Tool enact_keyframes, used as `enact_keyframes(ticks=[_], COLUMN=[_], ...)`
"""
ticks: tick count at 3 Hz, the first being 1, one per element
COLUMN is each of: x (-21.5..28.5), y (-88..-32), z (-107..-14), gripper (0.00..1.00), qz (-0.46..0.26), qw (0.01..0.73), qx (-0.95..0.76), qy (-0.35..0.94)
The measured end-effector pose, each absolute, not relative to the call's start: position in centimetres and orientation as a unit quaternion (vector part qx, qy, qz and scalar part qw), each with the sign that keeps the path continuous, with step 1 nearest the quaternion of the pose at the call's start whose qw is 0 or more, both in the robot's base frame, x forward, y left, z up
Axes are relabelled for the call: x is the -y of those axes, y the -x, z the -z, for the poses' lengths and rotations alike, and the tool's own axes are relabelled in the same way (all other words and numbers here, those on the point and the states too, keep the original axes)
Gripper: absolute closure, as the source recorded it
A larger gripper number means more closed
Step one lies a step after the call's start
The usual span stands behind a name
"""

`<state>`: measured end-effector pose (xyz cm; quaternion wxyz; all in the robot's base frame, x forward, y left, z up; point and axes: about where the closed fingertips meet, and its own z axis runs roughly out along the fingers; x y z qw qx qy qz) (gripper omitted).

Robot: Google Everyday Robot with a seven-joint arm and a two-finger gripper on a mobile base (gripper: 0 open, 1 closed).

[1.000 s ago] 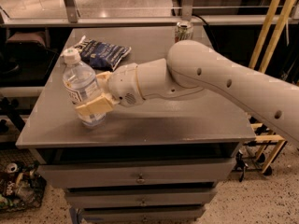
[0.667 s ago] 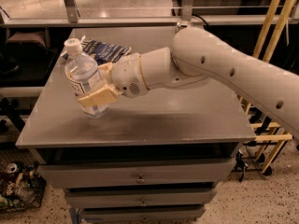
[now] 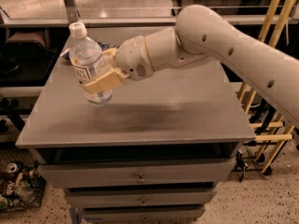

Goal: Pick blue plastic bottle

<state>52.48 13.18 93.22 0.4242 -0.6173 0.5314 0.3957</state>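
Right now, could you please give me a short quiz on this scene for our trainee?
1. True or false: the tool over the left part of the table holds nothing.
2. The cap of the bottle is: A white, B red, C green?
3. Does the bottle stand upright or lean?
Key: 1 false, the tool is shut on the bottle; 2 A; 3 it leans, cap toward the picture's left.
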Motion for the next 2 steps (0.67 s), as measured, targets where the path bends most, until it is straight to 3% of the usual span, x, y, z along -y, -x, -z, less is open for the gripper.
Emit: enact_keyframes(ticks=[2], x=[-11.93], y=[-52.59], z=[-94.52], gripper=[1.0], qz=[-0.382], qw=[0.401], qx=[-0.534], qy=[0.639])
